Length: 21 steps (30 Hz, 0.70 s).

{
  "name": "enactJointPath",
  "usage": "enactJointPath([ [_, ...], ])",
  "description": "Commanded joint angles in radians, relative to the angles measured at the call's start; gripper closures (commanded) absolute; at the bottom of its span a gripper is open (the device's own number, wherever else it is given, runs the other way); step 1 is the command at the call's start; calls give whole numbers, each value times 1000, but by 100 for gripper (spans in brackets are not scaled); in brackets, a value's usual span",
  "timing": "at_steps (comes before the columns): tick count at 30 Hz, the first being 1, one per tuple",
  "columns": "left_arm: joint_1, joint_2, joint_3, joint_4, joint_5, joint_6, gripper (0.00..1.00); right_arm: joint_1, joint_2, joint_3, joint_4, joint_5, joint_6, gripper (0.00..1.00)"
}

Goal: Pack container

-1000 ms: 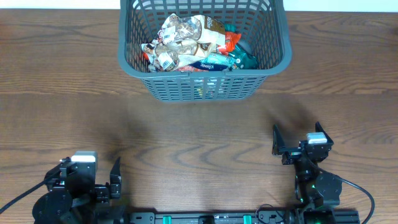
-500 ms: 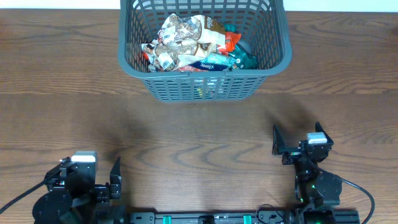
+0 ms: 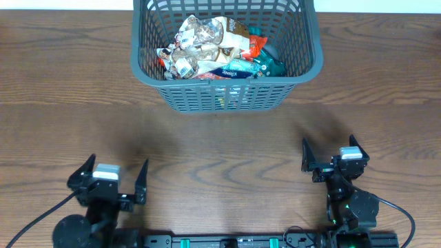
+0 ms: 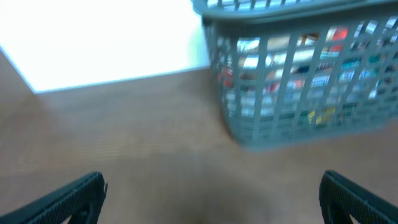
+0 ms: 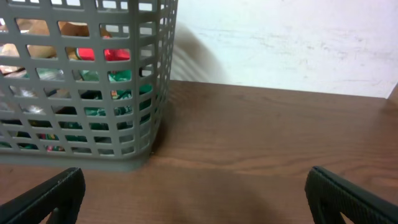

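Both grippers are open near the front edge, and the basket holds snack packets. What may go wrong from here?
1. The basket stands near the far edge of the table; a push from the left gripper or right gripper, both open, might slide it against the wall.
2. The packets lie heaped loosely inside; a finger reaching in might snag one and drag it out.
3. The left wrist view is blurred, so aiming by it may be poor.

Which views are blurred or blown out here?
Left wrist: blurred throughout, the container soft-edged, the white wall overexposed. Right wrist: sharp, lattice crisp, wall texture visible. Overhead: sharp, even light, faint soft shadows on the table.
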Motion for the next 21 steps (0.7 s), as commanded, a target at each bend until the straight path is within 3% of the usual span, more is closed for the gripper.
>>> enactJointPath([
  [1,-5,-32,-106,127,51,-36,1,8,-6,-6,0,-9,-16,1],
  [10,-55,-36,-341,492,42,-34,1,8,-6,-6,0,-9,-16,1],
  [21,-71,-36,-507,538,42,-53,1,8,-6,-6,0,-9,-16,1],
])
